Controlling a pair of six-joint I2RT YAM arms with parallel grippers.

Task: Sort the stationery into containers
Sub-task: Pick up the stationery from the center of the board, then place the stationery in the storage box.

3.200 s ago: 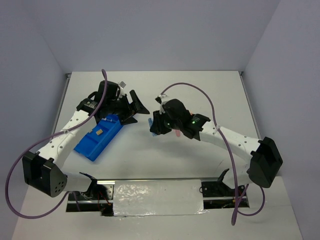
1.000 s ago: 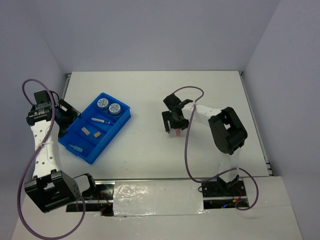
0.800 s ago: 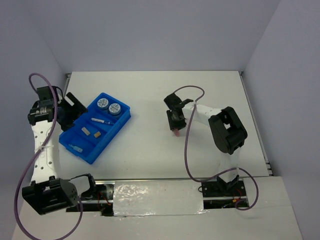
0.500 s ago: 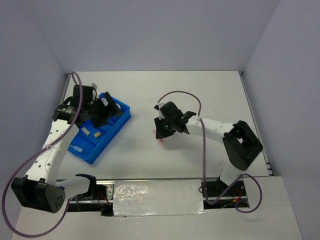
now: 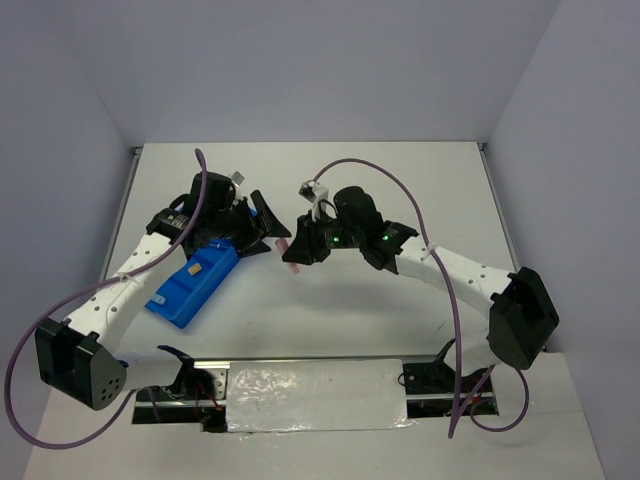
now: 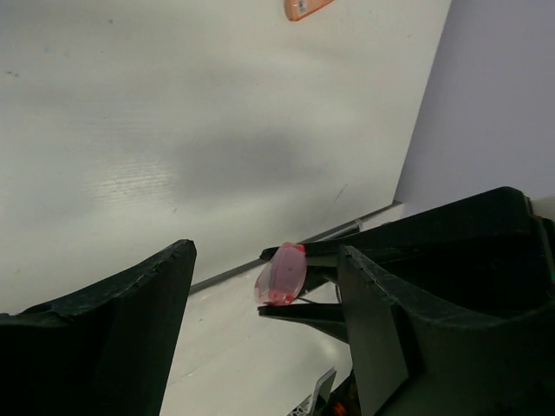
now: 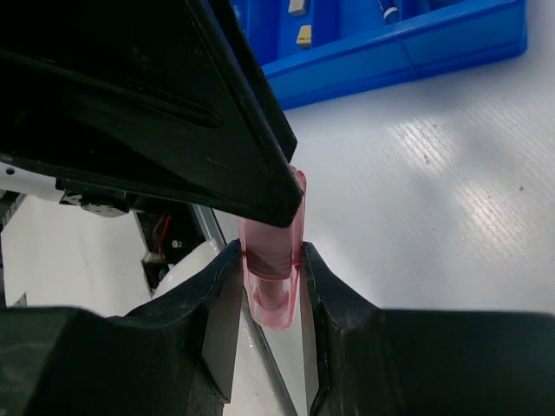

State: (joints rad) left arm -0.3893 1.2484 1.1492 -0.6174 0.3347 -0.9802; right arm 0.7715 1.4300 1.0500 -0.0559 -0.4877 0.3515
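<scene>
1. The right gripper [image 7: 270, 262] is clamped on the pink capsule [image 7: 271, 290], which it holds upright between its 2 fingers.
2. The left gripper [image 6: 267, 253] has its 2 fingers spread wide with the capsule's top between the pads; one finger crosses just in front of the capsule's top.
3. The 2 grippers meet above the table [image 5: 340, 300], just right of the blue tray [image 5: 185, 290].
4. A tan block [image 7: 303, 35] lies in a tray compartment.
5. An orange piece [image 6: 303, 7] lies on the table.
</scene>
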